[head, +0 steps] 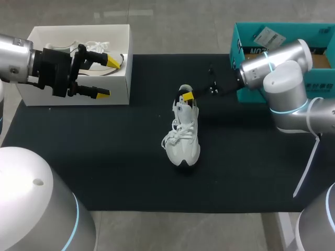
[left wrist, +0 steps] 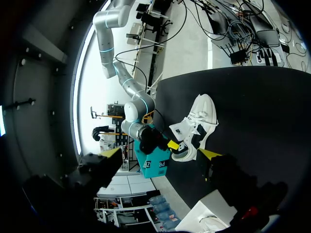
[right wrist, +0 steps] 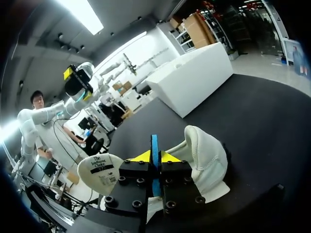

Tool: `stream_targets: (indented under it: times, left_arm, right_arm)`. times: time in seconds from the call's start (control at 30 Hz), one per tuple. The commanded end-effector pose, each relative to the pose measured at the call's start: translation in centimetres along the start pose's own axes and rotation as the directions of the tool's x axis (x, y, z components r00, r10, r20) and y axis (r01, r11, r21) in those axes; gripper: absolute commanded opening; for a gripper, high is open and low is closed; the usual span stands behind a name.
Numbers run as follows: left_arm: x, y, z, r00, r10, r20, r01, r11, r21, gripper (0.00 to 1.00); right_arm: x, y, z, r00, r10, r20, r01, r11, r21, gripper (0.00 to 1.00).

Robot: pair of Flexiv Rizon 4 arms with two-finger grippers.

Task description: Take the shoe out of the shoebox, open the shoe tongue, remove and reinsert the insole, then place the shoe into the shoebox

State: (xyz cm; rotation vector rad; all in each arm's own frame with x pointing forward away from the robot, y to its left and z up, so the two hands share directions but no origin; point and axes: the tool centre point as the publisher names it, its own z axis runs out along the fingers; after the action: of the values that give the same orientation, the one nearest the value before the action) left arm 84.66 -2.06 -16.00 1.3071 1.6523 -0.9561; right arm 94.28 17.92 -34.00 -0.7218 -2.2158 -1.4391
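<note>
The white lace-up sneaker [head: 183, 137] stands upright near the middle of the black-covered tabletop [head: 104, 157], well apart from the open white cardboard shoebox [head: 122, 83]. The right end effector [head: 187, 96] sits at the sneaker's heel opening with its yellow tips together. The left end effector [head: 107, 78] hangs over the shoebox, its fingers spread apart and holding nothing.

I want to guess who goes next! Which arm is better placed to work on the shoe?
Right. The right pincer sits at the white shoe's opening; the left pincer is open over the white shoebox, away from it.
</note>
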Motion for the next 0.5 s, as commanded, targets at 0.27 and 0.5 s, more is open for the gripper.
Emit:
stream_targets:
  times: [0.27,0.5]
  left_arm:
    - [0.0,0.0,0.1,1.0,0.001,-0.004,-0.001,1.0,-0.001,1.0]
    - [0.0,0.0,0.1,1.0,0.001,-0.004,-0.001,1.0,-0.001,1.0]
  right_arm:
    - [0.4,-1.6,1.8,0.998,0.044,-0.039,-0.043,0.999,0.016,0.0]
    - [0.7,-2.3,2.3,0.997,0.059,-0.052,-0.058,0.998,0.028,0.0]
